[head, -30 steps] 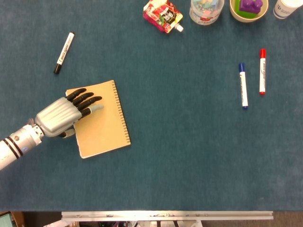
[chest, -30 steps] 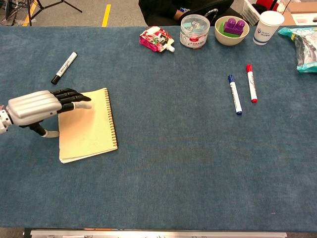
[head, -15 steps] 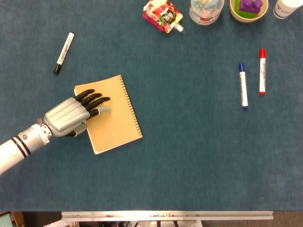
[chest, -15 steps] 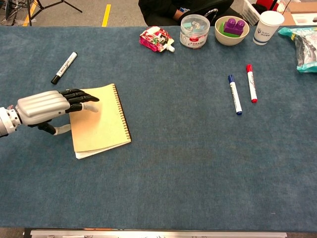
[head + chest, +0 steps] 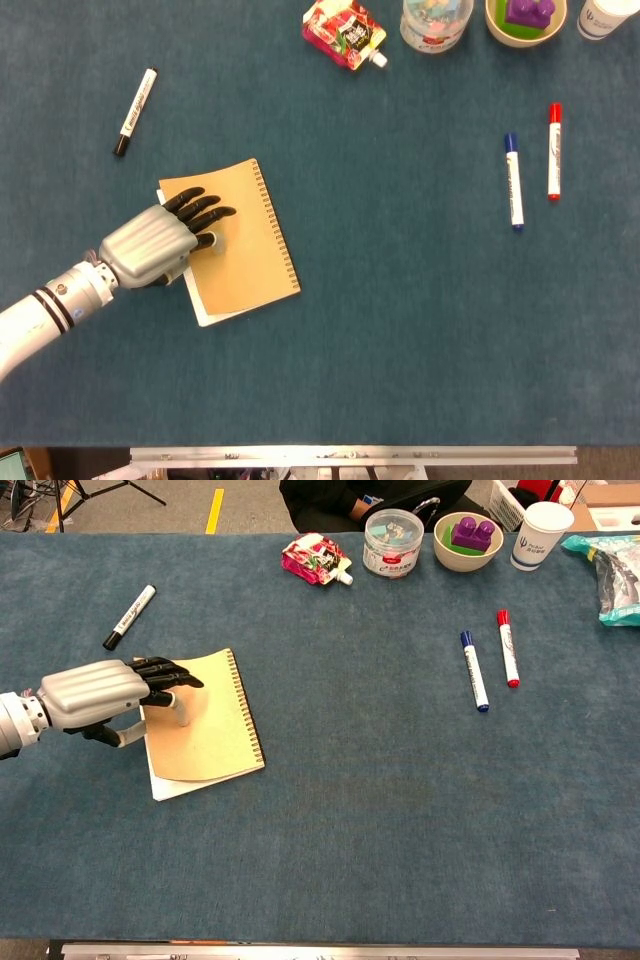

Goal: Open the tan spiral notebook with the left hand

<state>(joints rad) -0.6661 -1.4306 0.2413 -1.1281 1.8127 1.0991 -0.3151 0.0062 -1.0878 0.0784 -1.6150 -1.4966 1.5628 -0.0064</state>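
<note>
The tan spiral notebook lies left of centre on the table, with its wire spine along its right edge. My left hand covers its left part. The dark fingers rest on the cover and the thumb sits at the cover's left edge, pinching it. The cover bows upward there. White pages show under it along the left and lower edges. My right hand is in neither view.
A black marker lies up and left of the notebook. Blue and red markers lie at the right. A snack pouch, a clear jar, a bowl with a purple block and a paper cup line the far edge.
The hand slid the notebook right and farther away. In the last half second the cover's left edge has risen and pulled back, baring white pages beneath.
</note>
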